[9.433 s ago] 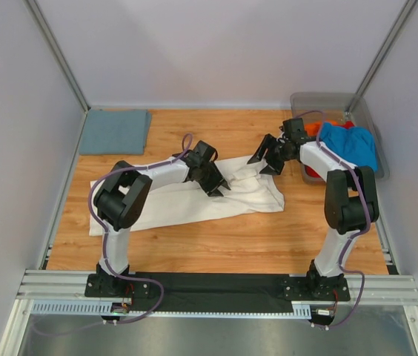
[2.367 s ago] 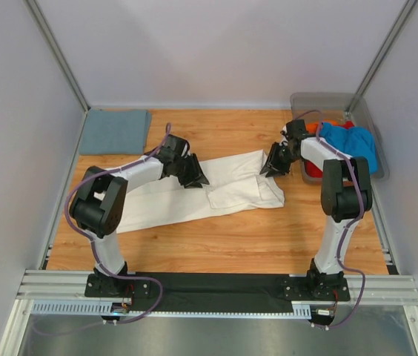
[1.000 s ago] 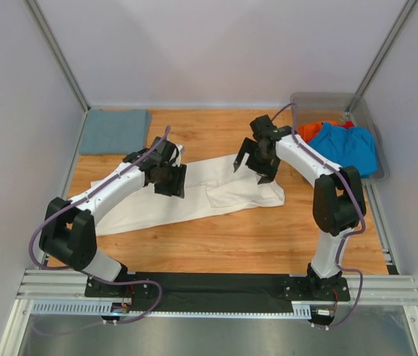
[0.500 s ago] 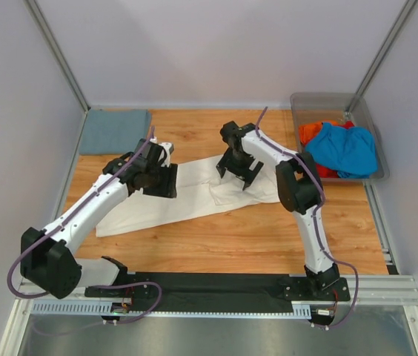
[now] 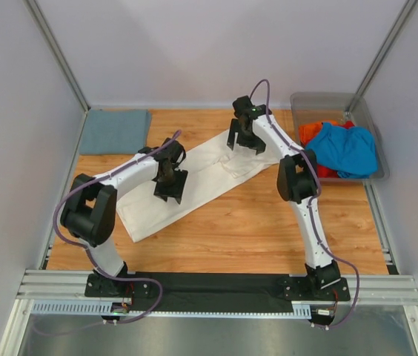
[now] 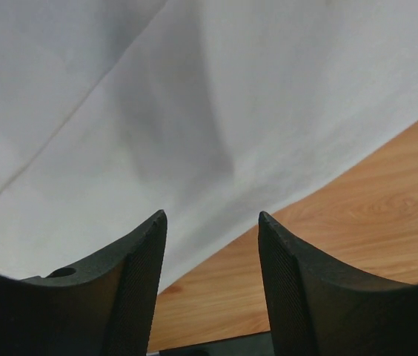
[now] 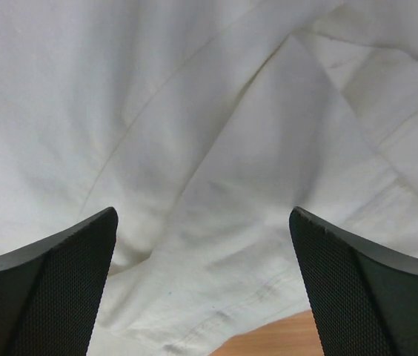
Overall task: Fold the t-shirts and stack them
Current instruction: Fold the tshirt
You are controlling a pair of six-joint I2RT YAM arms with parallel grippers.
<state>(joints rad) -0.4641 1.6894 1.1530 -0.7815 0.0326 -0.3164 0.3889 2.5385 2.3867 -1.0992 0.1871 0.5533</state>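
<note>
A cream-white t-shirt [image 5: 203, 174], folded into a long strip, lies slanted across the wooden table from near left to far right. My left gripper [image 5: 170, 190] is open over its near-left half; in the left wrist view [image 6: 213, 222] nothing sits between the fingers, with white cloth [image 6: 194, 111] ahead and wood below. My right gripper [image 5: 244, 142] stands wide open over the strip's far-right end; the right wrist view [image 7: 203, 215] shows creased cloth [image 7: 194, 111] under the spread fingers. A folded grey-blue t-shirt [image 5: 113, 131] lies at the back left.
A clear grey plastic bin [image 5: 302, 99] at the back right holds a bright blue t-shirt [image 5: 348, 148] and an orange-red one [image 5: 311, 132]. Bare wooden table [image 5: 268, 215] stretches in front of the cream shirt. Grey walls enclose the table on three sides.
The cream shirt has swung from lying level to slanted, its right end now farther back. My right gripper moved back with that end; my left gripper shifted left along the strip.
</note>
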